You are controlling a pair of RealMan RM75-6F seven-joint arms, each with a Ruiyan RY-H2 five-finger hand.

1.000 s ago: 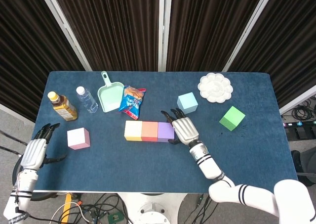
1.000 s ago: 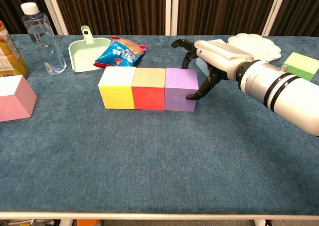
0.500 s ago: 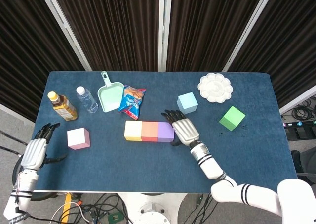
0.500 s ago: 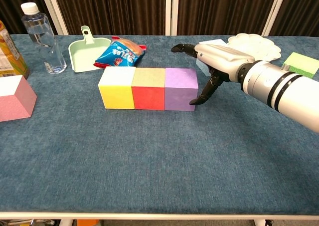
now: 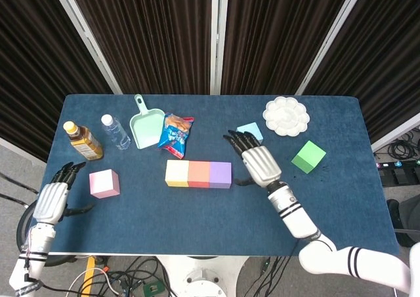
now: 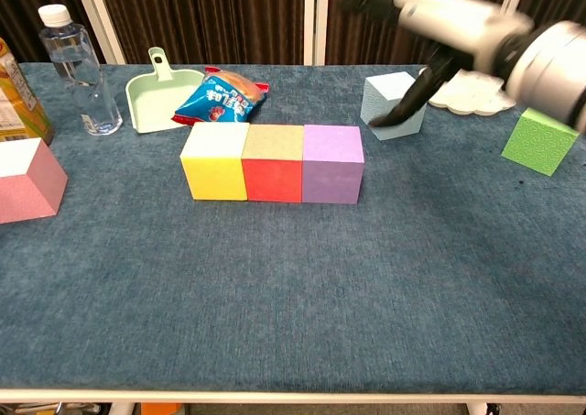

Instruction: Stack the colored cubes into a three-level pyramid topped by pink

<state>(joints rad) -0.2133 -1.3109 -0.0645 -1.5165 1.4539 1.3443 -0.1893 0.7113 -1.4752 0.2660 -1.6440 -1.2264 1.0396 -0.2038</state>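
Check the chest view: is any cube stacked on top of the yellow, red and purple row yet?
No. The yellow cube, red cube and purple cube sit side by side with bare tops.

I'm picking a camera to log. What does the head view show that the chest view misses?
Only the head view shows the left hand, open at the table's near left corner. Both views show the cubes' side faces. Both show the right hand, raised and empty, the yellow-red-purple row, the light blue cube, green cube and pink cube.
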